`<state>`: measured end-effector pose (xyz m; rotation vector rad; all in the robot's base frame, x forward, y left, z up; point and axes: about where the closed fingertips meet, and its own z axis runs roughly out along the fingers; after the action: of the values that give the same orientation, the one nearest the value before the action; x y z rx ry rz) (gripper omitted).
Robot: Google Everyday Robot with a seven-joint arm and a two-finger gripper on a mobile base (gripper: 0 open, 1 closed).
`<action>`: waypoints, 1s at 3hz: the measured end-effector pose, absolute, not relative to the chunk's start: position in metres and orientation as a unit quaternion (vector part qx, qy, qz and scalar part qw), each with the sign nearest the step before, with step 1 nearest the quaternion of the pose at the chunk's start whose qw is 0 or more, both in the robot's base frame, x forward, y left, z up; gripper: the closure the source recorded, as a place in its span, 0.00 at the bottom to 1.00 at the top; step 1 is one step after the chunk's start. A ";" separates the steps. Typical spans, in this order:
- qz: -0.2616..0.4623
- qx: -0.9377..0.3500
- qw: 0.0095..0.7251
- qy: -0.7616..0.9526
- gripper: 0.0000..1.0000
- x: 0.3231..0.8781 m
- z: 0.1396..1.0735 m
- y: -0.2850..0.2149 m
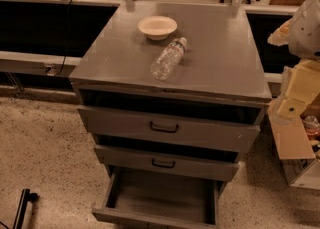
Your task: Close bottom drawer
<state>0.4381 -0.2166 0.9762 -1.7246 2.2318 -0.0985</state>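
Right at the front, the bottom drawer [160, 193] is hanging wide open, pulled far out of the cabinet toward us, its plain grey floor bare. Its front panel sits at the lower edge of the view and the handle is cut off from sight. So the job is all ahead: by my read nothing is done yet, and the whole push inward is left.

Over on the right, the gripper [297, 95] hangs beside the cabinet, higher than the cabinet top and above a cardboard box [295, 148]. It is well apart from the bottom drawer and touches no part of it. How wide it is set, I cannot tell, and I see nothing held.

Moving back, the middle drawer [165, 162] and the top drawer [167, 128] each stick out a little. On the cabinet top [220, 63] a clear bottle [168, 58] lies on its side, with a pale bowl [157, 27] just behind it.
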 end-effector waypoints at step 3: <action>0.098 -0.618 0.201 0.754 0.00 0.449 0.859 -0.141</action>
<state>0.4492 -0.1406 0.8594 -1.7267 2.1067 0.2728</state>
